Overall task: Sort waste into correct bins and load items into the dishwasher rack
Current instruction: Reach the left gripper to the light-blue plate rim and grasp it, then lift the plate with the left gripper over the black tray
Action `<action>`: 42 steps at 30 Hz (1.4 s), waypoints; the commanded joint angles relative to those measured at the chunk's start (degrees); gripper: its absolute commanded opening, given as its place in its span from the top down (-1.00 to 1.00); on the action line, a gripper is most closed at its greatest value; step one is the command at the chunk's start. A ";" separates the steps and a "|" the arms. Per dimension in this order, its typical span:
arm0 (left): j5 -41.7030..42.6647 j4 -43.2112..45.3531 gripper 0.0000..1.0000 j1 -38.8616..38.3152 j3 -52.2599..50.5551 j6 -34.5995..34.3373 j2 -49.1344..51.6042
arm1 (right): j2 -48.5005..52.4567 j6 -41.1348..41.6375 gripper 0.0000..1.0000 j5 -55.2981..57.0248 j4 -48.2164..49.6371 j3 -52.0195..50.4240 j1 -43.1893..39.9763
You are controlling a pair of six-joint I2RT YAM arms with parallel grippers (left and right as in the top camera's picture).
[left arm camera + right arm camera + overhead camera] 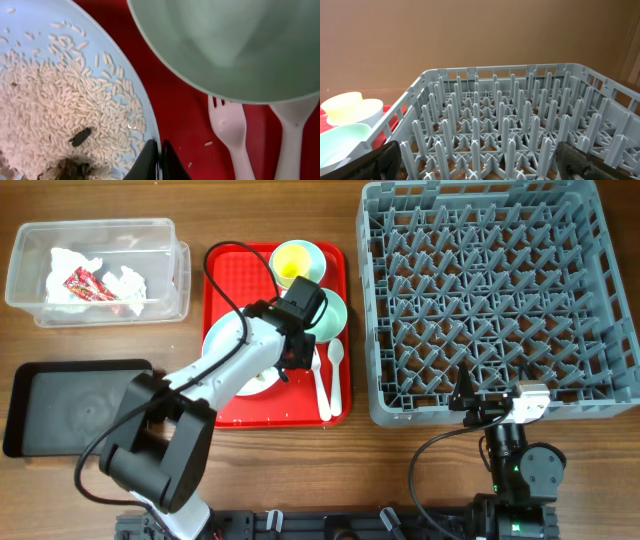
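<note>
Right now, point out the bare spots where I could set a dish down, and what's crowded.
Free: inside the black tray; the dishwasher rack, pegs only; the table strip in front of the red tray, between the arm bases. Crowded: the red tray, packed with dishes under the left arm; the clear tub, waste across most of it.

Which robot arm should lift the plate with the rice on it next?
Left. The left gripper is already pinched shut on the rim of the pale blue plate. The right gripper hangs open by the dishwasher rack, away from it.
</note>
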 commanded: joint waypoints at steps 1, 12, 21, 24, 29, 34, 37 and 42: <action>0.31 -1.29 0.92 0.11 2.29 -3.50 -1.60 | -0.33 0.79 -1.00 -0.72 0.26 -0.09 -0.28; 0.26 -2.73 0.92 0.11 2.93 -5.29 -1.60 | -0.33 0.79 -1.00 -0.72 0.26 -0.09 -0.28; -1.05 -5.70 0.92 0.11 5.14 -6.10 -1.60 | -0.33 0.79 -1.00 -0.72 0.26 -0.09 -0.28; -4.98 -8.35 0.92 0.11 7.56 -6.03 -1.60 | -0.33 0.79 -1.00 -0.70 0.26 -0.09 -0.28; -5.51 -9.79 0.92 0.11 8.96 -4.24 -1.60 | -0.33 0.79 -1.00 -0.72 0.26 -0.09 -0.28; -5.51 -9.99 0.92 0.11 8.96 -4.15 -1.60 | -0.33 0.79 -1.00 -0.70 0.26 -0.09 -0.28; -5.53 -9.99 0.92 0.11 8.96 -4.13 -1.60 | -0.33 0.81 -1.00 -0.70 0.26 -0.09 -0.28; -7.21 -9.97 0.92 -0.17 8.98 -4.17 -1.60 | -0.33 0.79 -1.00 -0.72 0.26 -0.09 -0.28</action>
